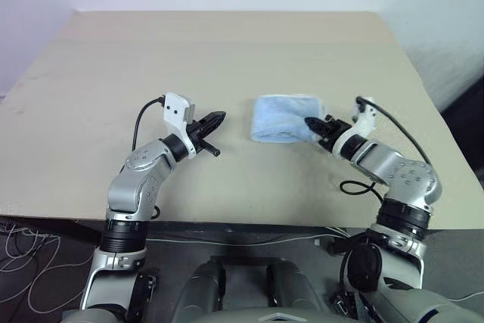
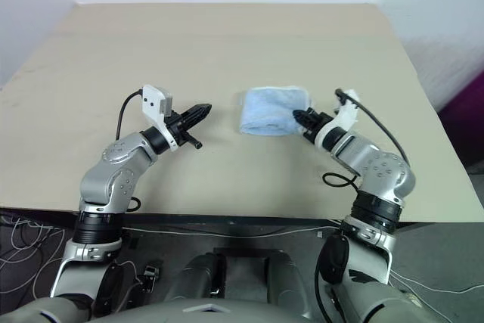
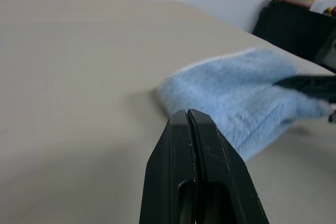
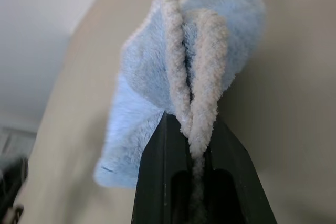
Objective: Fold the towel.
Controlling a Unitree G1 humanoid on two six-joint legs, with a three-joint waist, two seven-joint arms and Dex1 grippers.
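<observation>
Flanking towel (image 1: 281,119): bare table (image 1: 227,43)

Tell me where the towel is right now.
In the left eye view the towel lies folded on the table, right of centre, its right edge pinched in the right gripper; the shut left gripper sits apart, to its left.

both arms are built of silver-grey rounded metal segments joined by black ribbed collars. behind the jaws of the left gripper (image 1: 214,120) sits a white boxy camera housing with small dark holes, and a thin black cable loops back from it to the forearm. the right gripper (image 1: 311,122) has the same white block behind its jaws, with a longer black cable curving back along the arm. the fingers (image 3: 202,171) are matte black, tapered, flat-sided wedges with a rounded slot low in each.
</observation>
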